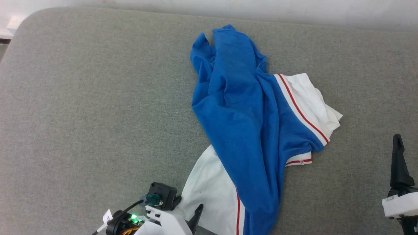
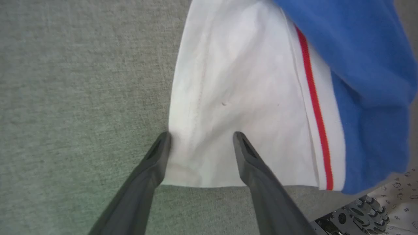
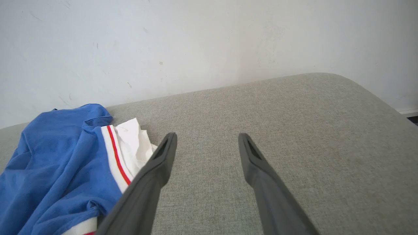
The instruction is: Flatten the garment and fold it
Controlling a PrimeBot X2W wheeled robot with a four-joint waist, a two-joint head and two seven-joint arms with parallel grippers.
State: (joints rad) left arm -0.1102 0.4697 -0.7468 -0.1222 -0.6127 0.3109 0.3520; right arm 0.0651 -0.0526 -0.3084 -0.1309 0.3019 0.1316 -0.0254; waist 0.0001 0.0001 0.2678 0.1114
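1. A bright blue jersey T-shirt (image 1: pixel 241 117) with white short sleeves and red-striped trim lies rumpled on a grey fabric-covered surface (image 1: pixel 81 98) with rounded corners. Its blue body runs from the far side down to the near edge, a little right of the middle.
2. The blue cloth is bunched in long ridges and draped over itself, neither flat nor folded.
3. The right-hand white sleeve (image 1: pixel 310 98), edged with a white band and a thin red stripe, fans out crumpled to the right of the blue cloth.
4. The near white sleeve (image 1: pixel 209 189) spreads fairly smooth at the near edge, left of the blue cloth and partly under it.
5. The robot's left gripper (image 2: pixel 201 135) hangs over that near sleeve, its two long dark fingers spread wide with nothing pinched between them. One fingertip sits at the sleeve's left edge and the other over the white cloth. Whether the tips touch the fabric cannot be told.
6. The right gripper (image 3: pixel 208 136) is at the near right over bare grey surface, apart from the T-shirt. Its jaws are wide and empty, pointing toward the pale wall (image 3: pixel 196 39) on the far side.
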